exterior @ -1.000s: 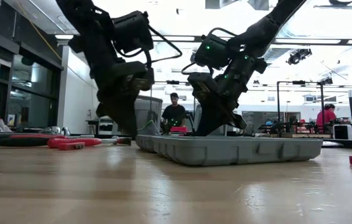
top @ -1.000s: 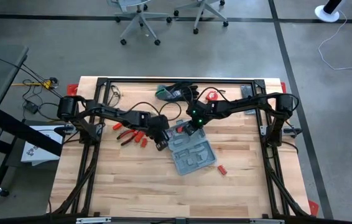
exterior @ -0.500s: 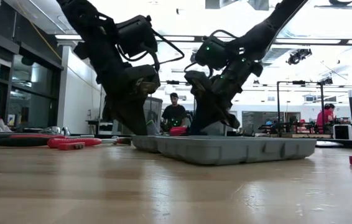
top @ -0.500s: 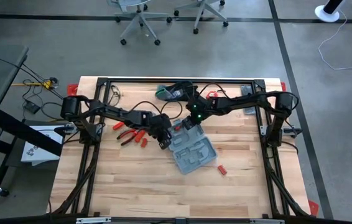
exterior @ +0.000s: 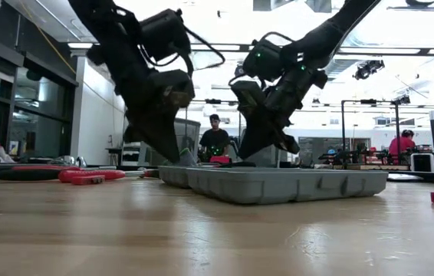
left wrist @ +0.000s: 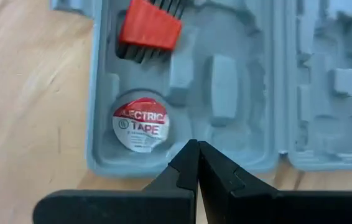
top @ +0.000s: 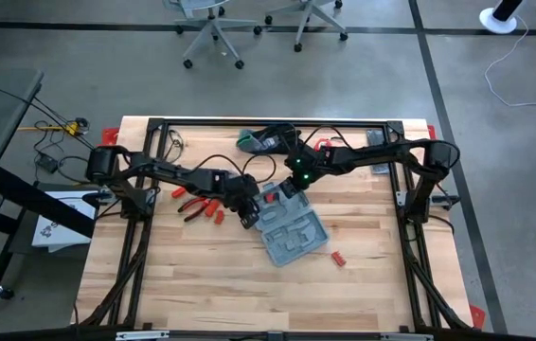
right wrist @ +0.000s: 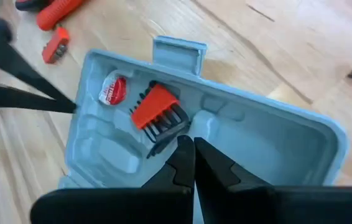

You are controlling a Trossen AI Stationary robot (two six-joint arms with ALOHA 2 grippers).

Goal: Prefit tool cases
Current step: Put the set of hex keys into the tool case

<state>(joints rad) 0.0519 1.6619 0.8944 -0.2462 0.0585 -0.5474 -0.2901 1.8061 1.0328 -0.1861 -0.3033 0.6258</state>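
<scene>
The grey-blue tool case (top: 294, 232) lies open and flat on the wooden table, moulded recesses up. One half holds a roll of electrical tape (left wrist: 140, 126) and a red hex key set (right wrist: 156, 111). My left gripper (left wrist: 196, 144) is shut and slants down to the short edge of that half, beside the tape. My right gripper (right wrist: 193, 142), also shut, slants down over the same half next to the hex key set. In the low view both grippers (exterior: 172, 153) (exterior: 249, 152) stand over the case's left end (exterior: 172, 176). My left gripper comes slanting down from the table's left with its fingers shut. Their tip meets the case's short rim (right wrist: 76, 109) a little way from the tape recess. The case lies flat on the table. My right gripper's shut tips hover just above the case beside the hex keys' black ends (right wrist: 163, 134); whether they touch the keys I cannot tell.
Red-handled pliers (top: 197, 206) lie left of the case and a small red part (top: 337, 258) lies near its right corner. Black-and-green gloves (top: 260, 140) sit at the far edge. A seated person (exterior: 215, 139) shows in the room beyond. Bare wood spreads toward the near edge.
The case has slid a little along the table toward its left edge, staying flat and open. Both grippers have stayed shut over its left end.
</scene>
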